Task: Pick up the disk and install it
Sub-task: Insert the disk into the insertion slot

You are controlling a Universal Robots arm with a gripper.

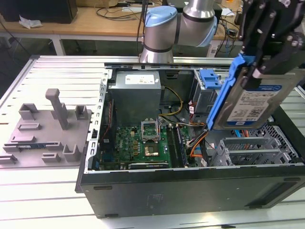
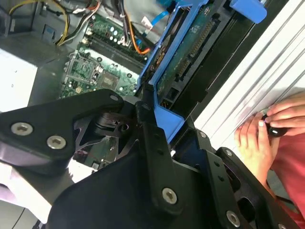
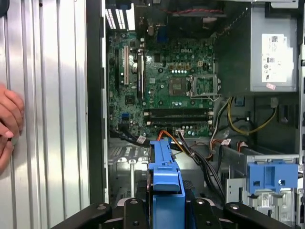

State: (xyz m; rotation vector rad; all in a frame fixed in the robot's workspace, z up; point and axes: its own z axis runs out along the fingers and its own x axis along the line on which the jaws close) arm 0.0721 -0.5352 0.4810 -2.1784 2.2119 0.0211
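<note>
The drive cage (image 1: 204, 98) is standing near and below the jaws. The gripper (image 1: 263, 66) is clamping the disk (image 1: 248, 102) between them, tilted above the open case (image 1: 190, 186). The carrying step seems underway, and seating is calling for squaring it to the cage.

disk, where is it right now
The disk is at the exterior view's right, held tilted by the gripper above the open computer case, beside the blue latch.

A robotics lab: an open computer case (image 1: 190, 191) lies on a slatted metal table (image 1: 43, 195), a robot arm (image 1: 164, 33) at upper centre, cable-strewn wooden benches (image 1: 90, 21) along the exterior view's top edge.
</note>
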